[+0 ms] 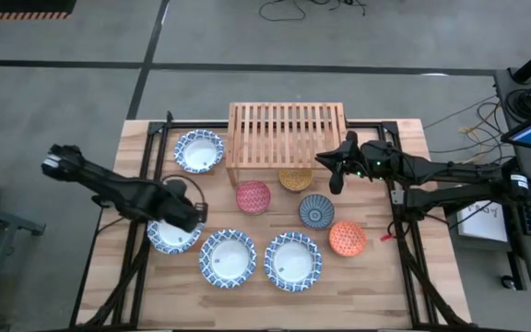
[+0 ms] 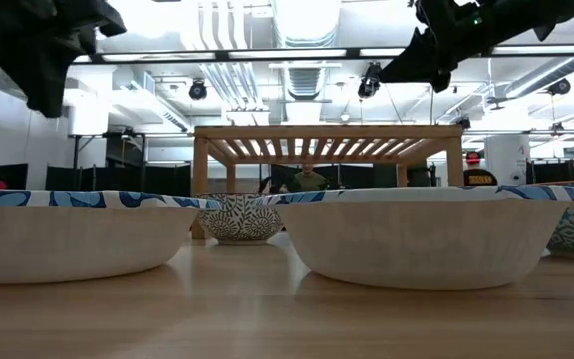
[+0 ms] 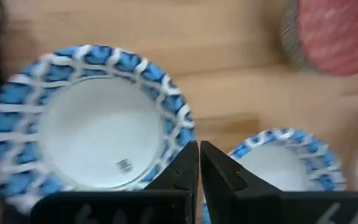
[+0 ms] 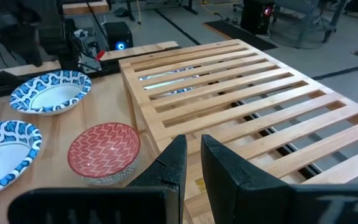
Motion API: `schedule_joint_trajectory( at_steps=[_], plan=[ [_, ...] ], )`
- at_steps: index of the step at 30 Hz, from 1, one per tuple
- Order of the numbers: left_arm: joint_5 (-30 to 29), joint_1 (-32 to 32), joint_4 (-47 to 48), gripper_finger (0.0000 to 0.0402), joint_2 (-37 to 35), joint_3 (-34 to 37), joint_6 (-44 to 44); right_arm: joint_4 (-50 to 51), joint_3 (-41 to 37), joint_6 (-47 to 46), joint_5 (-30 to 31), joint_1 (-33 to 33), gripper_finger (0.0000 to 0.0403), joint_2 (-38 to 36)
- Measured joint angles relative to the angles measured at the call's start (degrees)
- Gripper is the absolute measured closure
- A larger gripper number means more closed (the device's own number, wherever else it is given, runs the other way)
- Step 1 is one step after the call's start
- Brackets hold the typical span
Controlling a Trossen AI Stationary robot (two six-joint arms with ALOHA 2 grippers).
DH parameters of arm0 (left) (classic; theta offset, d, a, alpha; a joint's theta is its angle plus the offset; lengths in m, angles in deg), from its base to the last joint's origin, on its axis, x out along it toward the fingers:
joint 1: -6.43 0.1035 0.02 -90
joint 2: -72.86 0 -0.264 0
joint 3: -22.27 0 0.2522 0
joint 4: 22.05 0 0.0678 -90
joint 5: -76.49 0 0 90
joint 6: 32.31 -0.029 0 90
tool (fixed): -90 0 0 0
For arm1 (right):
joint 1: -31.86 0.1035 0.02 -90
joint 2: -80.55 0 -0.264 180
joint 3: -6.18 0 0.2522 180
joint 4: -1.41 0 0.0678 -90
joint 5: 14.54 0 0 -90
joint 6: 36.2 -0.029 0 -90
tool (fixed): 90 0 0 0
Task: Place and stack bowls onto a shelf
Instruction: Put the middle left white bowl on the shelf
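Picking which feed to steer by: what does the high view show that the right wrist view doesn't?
Only the high view shows all eight bowls, including the orange bowl, the dark bowl and the left gripper over a patterned bowl. Both views show the right gripper nearly closed at the shelf's edge. Both show the shelf bare and the red bowl.

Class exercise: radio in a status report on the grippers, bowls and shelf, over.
Left gripper jaws shut, empty, above a blue-and-white bowl. Right gripper jaws near shut, empty, at the shelf edge. Shelf top bare; mustard bowl partly beneath it.
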Motion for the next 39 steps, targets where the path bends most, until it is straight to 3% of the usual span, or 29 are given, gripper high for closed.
schedule_joint_trajectory(
  at_steps=[4,9,12,16,21,25,39],
  plan=[
    [3.4,0.0,2.2,0.0402,7.7,-5.7,-3.7,0.0,0.0,0.4,0.0,0.0,0.0365,0.0],
    [15.3,0.0,2.3,0.0395,14.7,-7.7,-11.4,0.0,0.0,0.4,0.0,0.0,0.0365,0.0],
    [21.7,0.0,1.9,0.0367,17.4,-7.6,-17.1,0.0,0.0,0.3,0.0,0.0,0.0365,0.0],
    [26.2,0.0,1.6,0.0301,20.1,-6.5,-22.9,0.0,0.0,0.1,0.0,0.0,0.0365,0.0],
    [25.9,0.0,1.4,0.0207,24.1,-6.2,-26.4,0.0,0.0,0.1,0.0,0.0,0.0365,0.0],
    [24.5,-0.1,1.3,0.0173,27.7,-6.2,-29.2,0.0,0.0,0.1,0.0,0.0,0.0365,0.0],
    [19.7,-2.0,0.4,0.0220,31.5,-6.1,-37.5,0.3,0.0,0.1,0.0,0.0,0.0365,0.0]
  ],
)
